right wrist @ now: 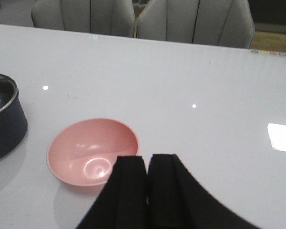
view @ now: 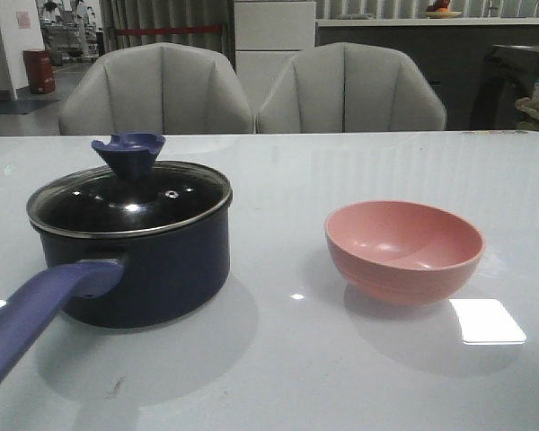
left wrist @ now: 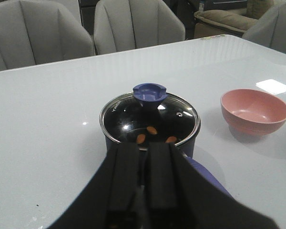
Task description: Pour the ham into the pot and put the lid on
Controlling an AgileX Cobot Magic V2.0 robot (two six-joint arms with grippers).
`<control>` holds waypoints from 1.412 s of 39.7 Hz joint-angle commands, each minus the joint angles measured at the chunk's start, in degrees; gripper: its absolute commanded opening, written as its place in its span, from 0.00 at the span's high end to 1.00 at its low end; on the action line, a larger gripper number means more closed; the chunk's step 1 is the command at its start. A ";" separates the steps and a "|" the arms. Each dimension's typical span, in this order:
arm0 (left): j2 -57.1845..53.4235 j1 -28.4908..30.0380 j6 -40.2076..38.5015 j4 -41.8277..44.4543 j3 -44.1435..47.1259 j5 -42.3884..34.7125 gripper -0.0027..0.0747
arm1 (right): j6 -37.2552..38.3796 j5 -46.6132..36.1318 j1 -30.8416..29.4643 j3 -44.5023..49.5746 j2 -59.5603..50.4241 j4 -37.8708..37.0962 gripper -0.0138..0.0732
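Observation:
The dark navy pot (view: 153,269) stands on the left of the table, its purple-blue handle (view: 36,314) pointing toward me. The glass lid (view: 130,202) with its blue knob (view: 128,153) sits on the pot. Through the lid (left wrist: 150,117) a few orange ham slices (left wrist: 153,130) show on the black bottom. My left gripper (left wrist: 143,149) hovers shut, empty, above the handle side of the pot. My right gripper (right wrist: 146,160) is shut and empty beside the pink bowl (right wrist: 93,152). Neither gripper shows in the front view.
The empty pink bowl (view: 404,250) stands on the right half of the white table (view: 278,377). Two grey chairs (view: 157,90) stand behind the far edge. A bright window reflection (view: 487,321) lies near the bowl.

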 commanded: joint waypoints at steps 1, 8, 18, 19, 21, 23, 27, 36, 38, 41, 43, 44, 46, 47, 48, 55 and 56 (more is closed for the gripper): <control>0.78 -0.14 -0.30 0.00 -1.56 -4.83 0.82 | -0.19 -3.33 -0.37 -2.35 2.17 0.55 0.68; 0.78 -0.14 -0.30 0.00 -1.56 -4.83 0.82 | -0.19 -2.69 -0.37 -2.35 4.13 0.60 0.68; 0.78 -0.14 -0.30 0.00 -1.56 -4.83 0.82 | -0.19 -1.87 -0.37 -5.18 10.51 0.60 0.64; 0.78 -0.14 -0.30 0.00 -1.56 -4.83 0.82 | -0.19 -1.56 -0.37 -5.76 11.59 0.75 0.62; 0.78 -0.14 -0.30 0.00 -1.56 -4.83 0.82 | -0.19 -0.73 -0.37 -6.83 13.43 0.97 0.58; 0.78 -0.14 -0.30 0.00 -1.56 -4.83 0.82 | -0.19 0.49 -0.37 -7.80 15.10 1.02 0.55; 0.78 -0.14 -0.30 0.00 -1.56 -4.83 0.82 | -0.19 2.11 -0.37 -8.75 18.00 1.10 0.54; 0.78 -0.14 -0.30 -0.59 -0.83 -4.95 0.82 | -0.19 -0.78 -0.37 -8.75 18.93 1.10 0.54; 0.78 -0.14 -0.30 -0.69 -0.83 -4.95 0.82 | -0.19 -1.36 -0.37 -8.75 18.93 1.10 0.55; 0.78 -0.14 -0.30 -0.69 -0.83 -4.95 0.82 | -0.19 -1.47 -0.37 -8.75 18.93 1.10 0.55; 0.78 -0.14 -0.30 -0.69 -0.83 -4.95 0.82 | -0.19 -1.47 -0.37 -8.75 18.93 1.10 0.55; 0.78 -0.14 -0.30 -0.69 -0.83 -4.95 0.82 | -0.19 -1.47 -0.37 -8.75 18.93 1.10 0.55; 0.78 -0.14 -0.30 -0.69 -0.83 -4.95 0.82 | -0.19 -1.47 -0.37 -8.75 18.93 1.10 0.55; 0.78 -0.14 -0.30 -0.69 -0.83 -4.95 0.82 | -0.19 -1.47 -0.37 -8.75 18.93 1.10 0.55; 0.78 -0.14 -0.30 -0.69 -0.83 -4.95 0.82 | -0.19 -1.47 -0.37 -8.75 18.93 1.10 0.55; 0.78 -0.14 -0.30 -0.69 -0.83 -4.95 0.82 | -0.19 -1.47 -0.37 -8.75 18.93 1.10 0.55; 0.78 -0.14 -0.30 -0.69 -0.83 -4.95 0.82 | -0.19 -1.47 -0.37 -8.75 18.93 1.10 0.55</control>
